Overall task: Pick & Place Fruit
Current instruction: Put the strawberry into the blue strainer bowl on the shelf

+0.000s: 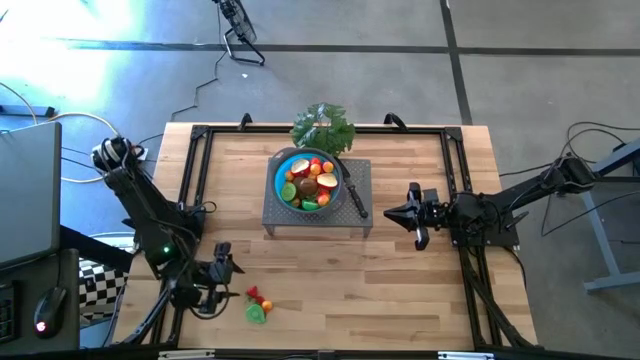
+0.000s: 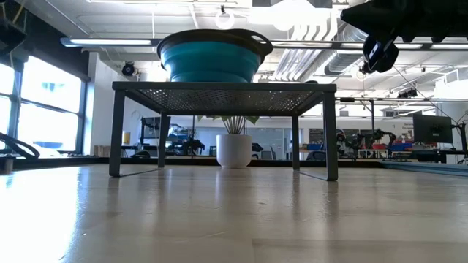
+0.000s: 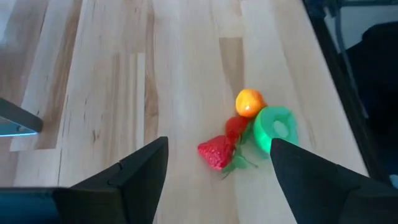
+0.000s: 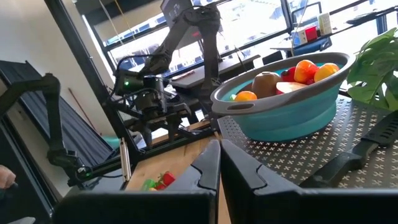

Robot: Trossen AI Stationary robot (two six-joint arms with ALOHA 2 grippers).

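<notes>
A small cluster of toy fruit lies on the wood near the table's front left: a red strawberry [image 3: 215, 152], a small red piece [image 3: 236, 127], an orange one [image 3: 249, 102] and a green slice [image 3: 274, 128]; the same cluster [image 1: 257, 305] shows in the high view. My left gripper [image 3: 217, 168] is open just above and to the left of it, fingers slanting down toward the strawberry, touching nothing. The blue bowl [image 1: 292, 166] on the grey perforated stand [image 1: 358, 222] holds several fruits. My right gripper [image 1: 390, 213] is shut and level, right of the stand.
A black-handled knife [image 1: 355, 196] lies on the stand beside the bowl. A leafy green bunch [image 1: 323, 127] sits behind the bowl. A black frame [image 1: 195, 160] runs along the table's left, right and far edges. Bare wood lies in front of the stand.
</notes>
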